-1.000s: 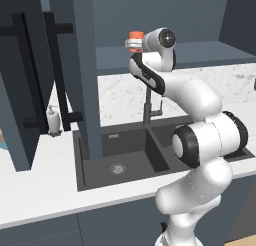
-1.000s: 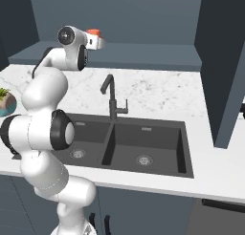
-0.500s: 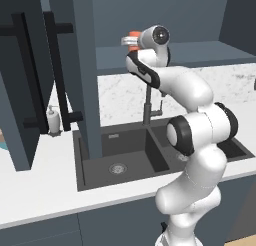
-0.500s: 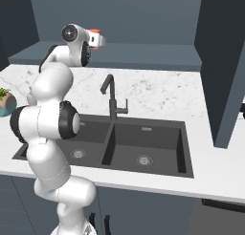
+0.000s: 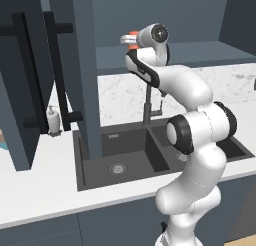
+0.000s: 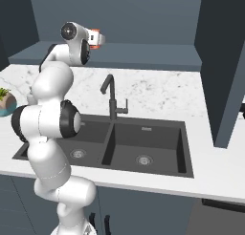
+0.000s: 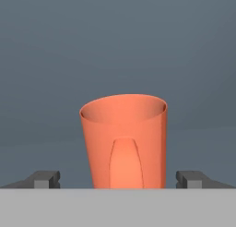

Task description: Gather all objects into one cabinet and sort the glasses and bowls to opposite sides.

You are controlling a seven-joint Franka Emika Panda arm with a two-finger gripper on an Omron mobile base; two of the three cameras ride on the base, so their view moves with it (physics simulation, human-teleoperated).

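The pincer (image 7: 118, 179) is open around an orange cup (image 7: 123, 140) at centre frame in the hand view, a fingertip (image 7: 45, 179) showing wide on each side of its lower wall. In the left base view the cup sits at upper centre, raised above the sink (image 5: 150, 150). It looks light, rigid and smooth-walled, so probably slippery; gripping mid-wall across its width seems safest.

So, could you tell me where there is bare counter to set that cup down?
Bare white counter runs in front of the sink and to its right. It is clear of the faucet, and of the plant pot at far left.
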